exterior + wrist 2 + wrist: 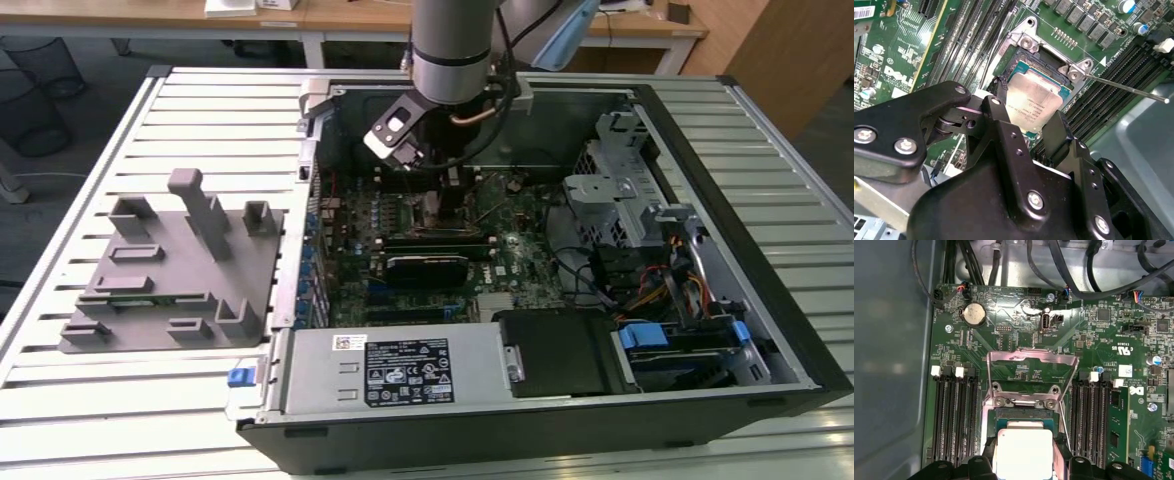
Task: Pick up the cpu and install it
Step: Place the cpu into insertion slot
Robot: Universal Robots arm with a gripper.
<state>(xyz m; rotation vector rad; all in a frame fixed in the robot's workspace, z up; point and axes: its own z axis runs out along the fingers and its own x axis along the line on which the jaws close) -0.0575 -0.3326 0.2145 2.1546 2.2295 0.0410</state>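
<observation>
1. Silvery and square, the cpu (1036,97) is pinched by 2 opposite edges between my black fingers (999,127), so my gripper (1026,114) is closed on it.
2. I hold the chip directly over the socket (1040,61) on the green motherboard (1004,310). One edge of the dark socket bed shows past the chip. I cannot tell whether the chip already rests in the bed or hangs just above it.
3. In the first wrist view the socket's metal load plate (1031,356) stands flipped open on the far side of the cpu (1023,447).
4. A thin metal lever (1124,87) sticks out from one corner of the socket, raised off the board.
5. Black memory slots (954,415) run in pairs on both sides of the socket, and a round coin battery (974,314) lies beyond the load plate.
6. In the exterior view my arm (454,45) comes down into the far half of an open computer case (561,420) lying on a slatted metal table (134,420).
7. A grey fixture (160,270) stands on the table at the exterior view's left, just beside the case.
</observation>
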